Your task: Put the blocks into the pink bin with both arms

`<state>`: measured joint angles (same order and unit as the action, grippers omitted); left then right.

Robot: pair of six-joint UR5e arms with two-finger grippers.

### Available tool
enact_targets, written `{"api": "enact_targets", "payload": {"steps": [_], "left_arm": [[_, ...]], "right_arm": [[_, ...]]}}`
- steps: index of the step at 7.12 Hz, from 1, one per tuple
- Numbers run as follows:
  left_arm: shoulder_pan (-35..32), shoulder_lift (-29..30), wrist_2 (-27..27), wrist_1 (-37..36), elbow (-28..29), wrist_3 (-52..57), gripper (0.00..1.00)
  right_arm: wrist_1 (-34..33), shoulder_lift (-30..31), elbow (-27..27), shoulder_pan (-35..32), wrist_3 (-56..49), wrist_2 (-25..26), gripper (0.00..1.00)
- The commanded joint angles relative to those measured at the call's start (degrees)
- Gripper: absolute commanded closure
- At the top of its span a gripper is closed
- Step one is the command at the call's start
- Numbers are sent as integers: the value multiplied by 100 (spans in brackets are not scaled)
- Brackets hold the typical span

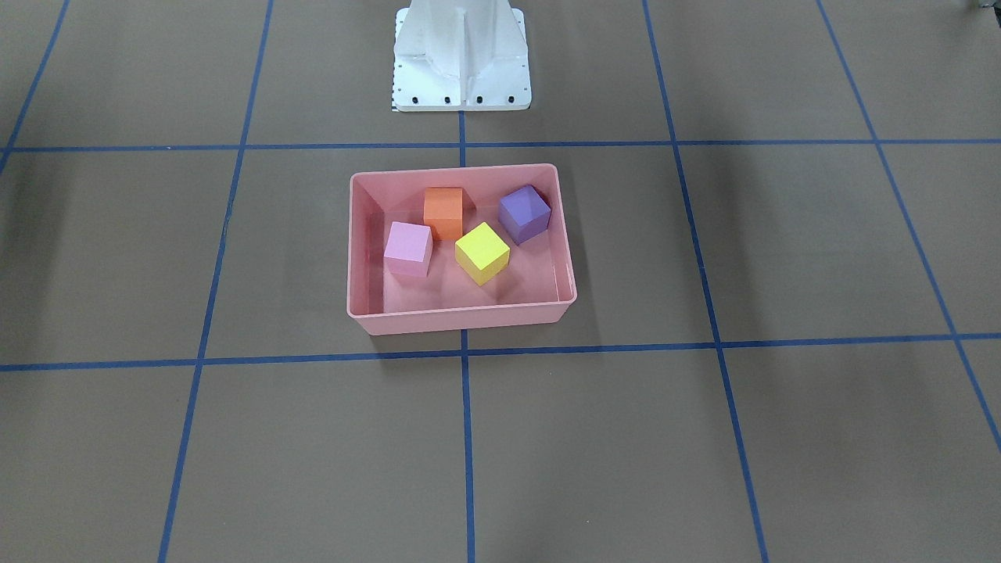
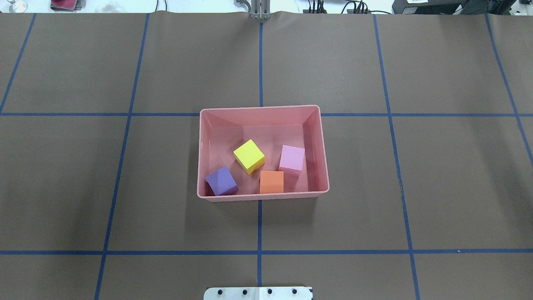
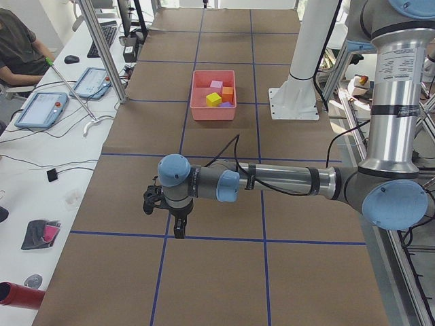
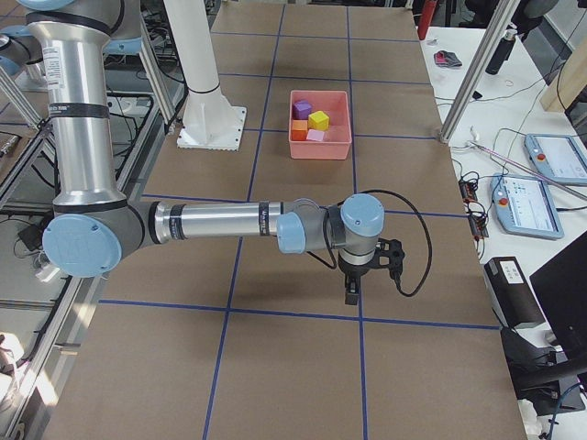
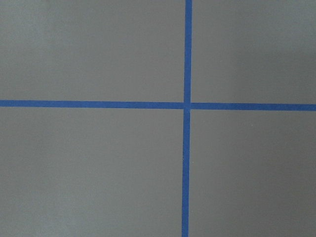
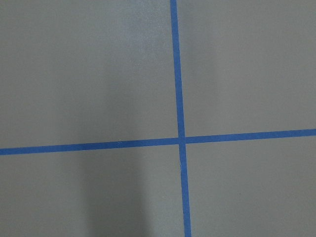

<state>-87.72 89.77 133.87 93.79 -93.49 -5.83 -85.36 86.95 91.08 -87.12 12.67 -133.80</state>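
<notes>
The pink bin (image 1: 461,320) stands at the table's middle and also shows in the overhead view (image 2: 262,108). All four blocks lie inside it: light pink-lilac (image 1: 408,249), orange (image 1: 443,213), yellow (image 1: 482,252) and purple (image 1: 524,213). My left gripper (image 3: 179,229) shows only in the exterior left view, pointing down over bare table far from the bin; I cannot tell if it is open or shut. My right gripper (image 4: 351,293) shows only in the exterior right view, likewise far from the bin; I cannot tell its state. Both wrist views show only brown table and blue tape.
The white pedestal base (image 1: 461,59) stands behind the bin on the robot's side. Blue tape lines (image 2: 260,225) grid the brown table. A side desk with tablets (image 3: 41,109) and a seated person (image 3: 17,47) lies past the table's far edge.
</notes>
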Motion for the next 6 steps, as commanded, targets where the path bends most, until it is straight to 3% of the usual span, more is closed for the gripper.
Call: {"api": "enact_targets", "payload": {"steps": [1,6], "left_arm": [[0,-48,-1,7,-152,-5,0],[0,-48,-1,16,-196,-14,0]], "right_arm": [[2,-2,-11,2,7,3,0],[2,-11,-20,2,16,3,0]]}}
